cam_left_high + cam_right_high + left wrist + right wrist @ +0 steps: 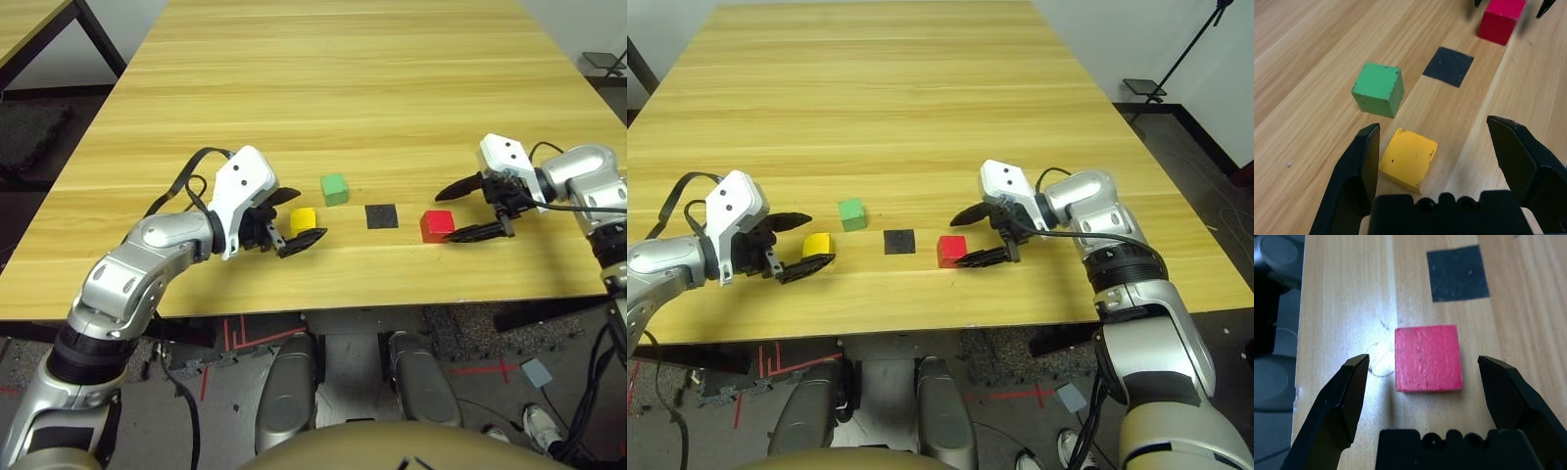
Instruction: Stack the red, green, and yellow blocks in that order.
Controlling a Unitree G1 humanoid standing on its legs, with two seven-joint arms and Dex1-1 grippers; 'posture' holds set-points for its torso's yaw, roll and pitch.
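Blocks look light, rigid, matte: pinch opposite flat faces. Right gripper point(1420, 377) fingers spread around red block point(1427, 357); left gripper point(1432, 147) fingers spread at yellow block point(1409, 159).

A big light wooden table point(343, 88) with long stripes fills the room's middle. Another wooden table point(24, 24) with black legs stands nearby. The dark floor point(470, 372) has red tape marks point(485, 370).
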